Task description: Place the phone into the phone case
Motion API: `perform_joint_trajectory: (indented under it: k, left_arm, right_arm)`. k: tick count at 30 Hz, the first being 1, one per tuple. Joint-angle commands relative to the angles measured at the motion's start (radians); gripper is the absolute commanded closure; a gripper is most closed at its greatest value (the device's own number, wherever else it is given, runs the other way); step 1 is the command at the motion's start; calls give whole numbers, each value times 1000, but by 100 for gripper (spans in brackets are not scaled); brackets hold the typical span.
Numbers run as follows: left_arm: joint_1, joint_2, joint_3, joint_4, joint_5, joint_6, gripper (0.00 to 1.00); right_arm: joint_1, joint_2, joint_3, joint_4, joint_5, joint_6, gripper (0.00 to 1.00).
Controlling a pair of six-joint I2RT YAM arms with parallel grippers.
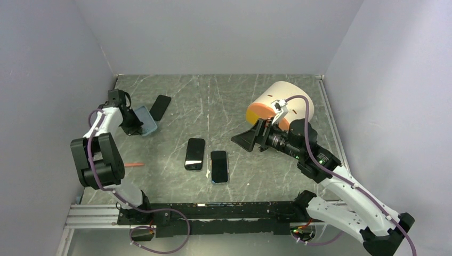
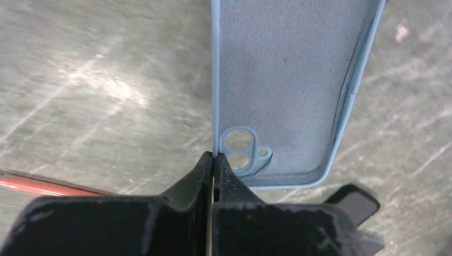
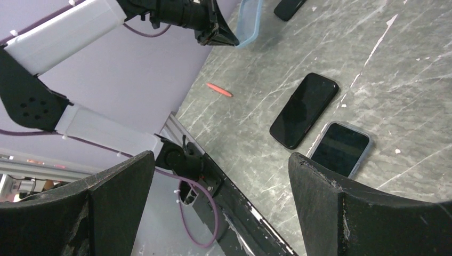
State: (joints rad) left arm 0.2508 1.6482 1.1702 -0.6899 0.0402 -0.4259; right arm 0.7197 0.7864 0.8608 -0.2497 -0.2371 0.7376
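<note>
My left gripper (image 1: 131, 121) is shut on the side rim of the light blue phone case (image 1: 147, 121) at the table's far left. In the left wrist view the case (image 2: 288, 85) shows its empty inside and camera cut-out, with its rim pinched between the left gripper's (image 2: 213, 158) jaws. A bare black phone (image 1: 195, 153) lies mid-table, and another black phone (image 1: 160, 107) lies just behind the case. My right gripper (image 1: 250, 136) hovers open and empty to the right of the middle phone (image 3: 304, 110).
A phone in a grey-blue case (image 1: 219, 166) lies beside the middle phone. A cream cylinder with an orange end (image 1: 281, 104) sits behind the right gripper. A red pen (image 1: 134, 165) lies near the left arm. Walls close in on three sides.
</note>
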Motion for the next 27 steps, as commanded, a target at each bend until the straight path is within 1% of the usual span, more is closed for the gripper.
perform_joint_trajectory:
  k: [1, 4, 8, 11, 14, 16, 20, 24, 26, 27]
  left_arm:
    - [-96, -39, -15, 3, 77, 31, 97]
    - [-179, -34, -28, 13, 76, 2, 98]
    - [-236, -6, -48, 36, 86, -20, 97]
    - [-245, 29, -49, 42, 107, 17, 98]
    - [-297, 64, -44, 27, 116, 65, 97]
    - [-319, 67, -54, 26, 100, 68, 97]
    - [-324, 75, -64, 28, 98, 54, 97]
    - [-324, 99, -37, -11, 84, 40, 87]
    - [-324, 90, -34, -12, 73, 34, 77]
    - [-324, 83, -32, -15, 66, 31, 70]
  right_arm:
    - [3, 6, -18, 85, -4, 21, 1]
    - [4, 23, -14, 92, -18, 24, 1]
    - [4, 33, 0, 88, -25, 19, 1]
    - [3, 24, -4, 86, -18, 17, 1]
    - [4, 14, -14, 93, -10, 16, 1]
    - [3, 11, -21, 101, -6, 20, 1]
    - [4, 16, -31, 117, -15, 25, 1]
    - [4, 25, -24, 109, -17, 14, 1]
    - [3, 27, -17, 103, -14, 4, 1]
    - [3, 29, -14, 99, -13, 1, 1]
